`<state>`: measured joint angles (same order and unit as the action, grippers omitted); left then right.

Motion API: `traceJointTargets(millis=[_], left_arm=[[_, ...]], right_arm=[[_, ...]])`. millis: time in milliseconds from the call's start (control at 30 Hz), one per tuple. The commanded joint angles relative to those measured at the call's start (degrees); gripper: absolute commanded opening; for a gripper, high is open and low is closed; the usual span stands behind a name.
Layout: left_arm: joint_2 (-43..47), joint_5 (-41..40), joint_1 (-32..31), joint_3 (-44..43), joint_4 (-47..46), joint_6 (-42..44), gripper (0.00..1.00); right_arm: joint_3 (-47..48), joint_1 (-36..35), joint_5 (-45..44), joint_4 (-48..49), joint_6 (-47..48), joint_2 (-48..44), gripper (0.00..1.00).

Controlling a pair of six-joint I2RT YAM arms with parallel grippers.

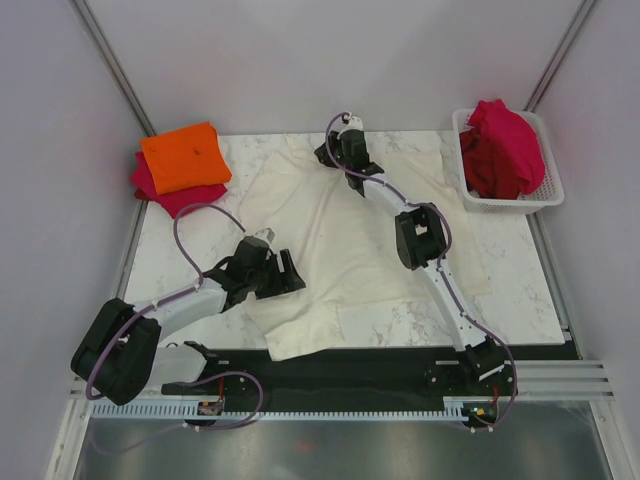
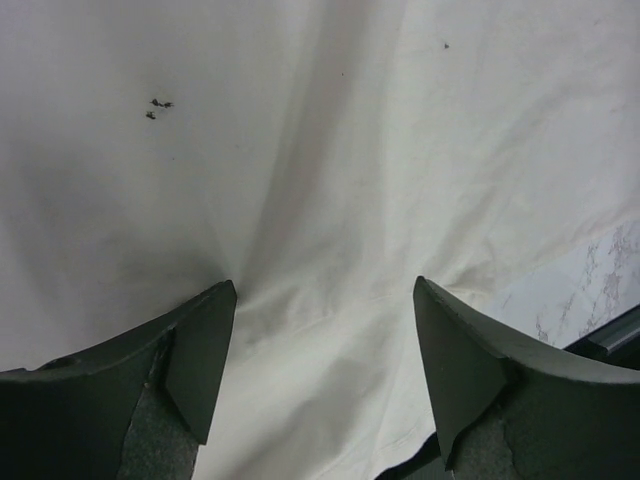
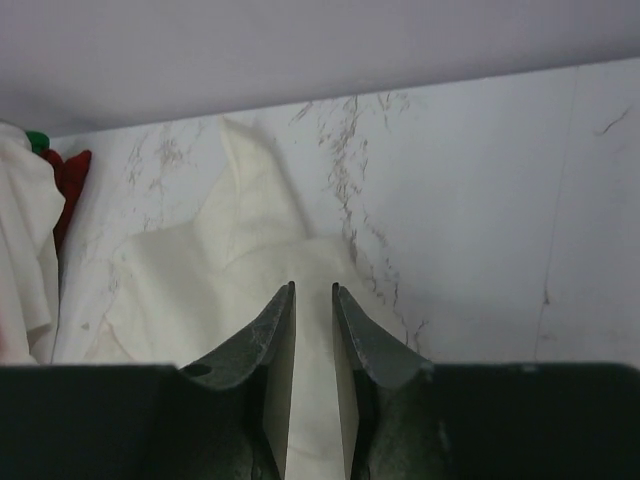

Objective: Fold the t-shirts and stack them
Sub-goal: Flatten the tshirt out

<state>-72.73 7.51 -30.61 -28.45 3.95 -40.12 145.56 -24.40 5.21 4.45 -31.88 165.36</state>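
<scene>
A cream-white t-shirt [image 1: 340, 250] lay spread and rumpled across the middle of the marble surface [image 1: 520, 280]. The right tool [image 3: 313, 288], at the shirt's far edge, was partly open, gripping none of its cloth. The left tool [image 2: 325, 290] stood wide open over the shirt's near-left part, gripping nothing. At the far left corner a folded orange t-shirt [image 1: 185, 157] sat on a crimson t-shirt [image 1: 185, 198]. More crimson t-shirts [image 1: 500, 150] were heaped in a white mesh basket [image 1: 545, 195] at far right.

Bright, even light; soft, faint shadows
</scene>
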Motion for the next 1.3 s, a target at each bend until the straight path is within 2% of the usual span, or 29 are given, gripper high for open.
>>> traceJointTargets(millis=[0,267,333,367,467,500,567,733,900,1000,1100,1200,1233,1267], left_arm=[[3.3,3.3,0.1,3.6,2.2,-2.6,0.8],[9.3,3.1,0.1,7.1,6.3,-3.4,0.79],[9.8,3.3,0.1,7.4,7.3,-3.1,0.79],[10.2,3.1,0.1,7.6,7.9,-3.1,0.79],[10.4,3.1,0.1,8.0,8.0,-3.4,0.79],[10.2,3.1,0.1,8.0,8.0,-3.5,0.79],[9.8,3.3,0.1,7.9,7.9,-3.4,0.79],[10.8,4.1,0.0,8.8,7.9,-4.0,0.78],[14.9,5.1,-0.5,11.6,8.0,-6.4,0.78],[16.2,5.3,-0.6,12.8,8.3,-6.9,0.77],[16.7,5.6,-0.6,13.3,8.4,-7.0,0.77],[16.7,5.4,-0.7,13.5,8.6,-6.9,0.76],[16.7,5.4,-0.7,13.5,8.6,-6.9,0.76],[16.7,5.4,-0.7,13.5,8.6,-6.9,0.76]], right_arm=[[3.7,0.0,-6.9,8.3,-0.2,2.4,0.29],[4.0,-1.4,-11.2,10.4,0.9,4.3,0.31],[1.8,-1.5,-10.8,11.4,2.3,2.3,0.4],[1.5,-1.5,-9.1,11.3,2.8,1.6,0.55],[-2.9,-1.7,-3.3,12.8,2.9,-2.4,0.76],[-4.3,-1.9,0.9,14.6,3.2,-4.1,0.79],[-4.2,-3.0,2.3,13.1,6.9,-4.6,0.85],[-1.4,-5.1,1.3,6.5,13.5,-4.0,0.86],[-0.5,-5.7,-0.9,2.9,16.3,-3.6,0.84],[0.3,-5.7,-1.7,1.5,17.0,-3.2,0.76],[1.2,-5.8,-2.0,0.7,18.3,-2.8,0.63],[1.2,-6.4,-3.5,-0.1,19.7,-2.6,0.45],[1.1,-6.6,-3.6,-0.1,20.4,-2.6,0.33],[1.2,-6.6,-3.9,-0.1,20.6,-2.6,0.26]])
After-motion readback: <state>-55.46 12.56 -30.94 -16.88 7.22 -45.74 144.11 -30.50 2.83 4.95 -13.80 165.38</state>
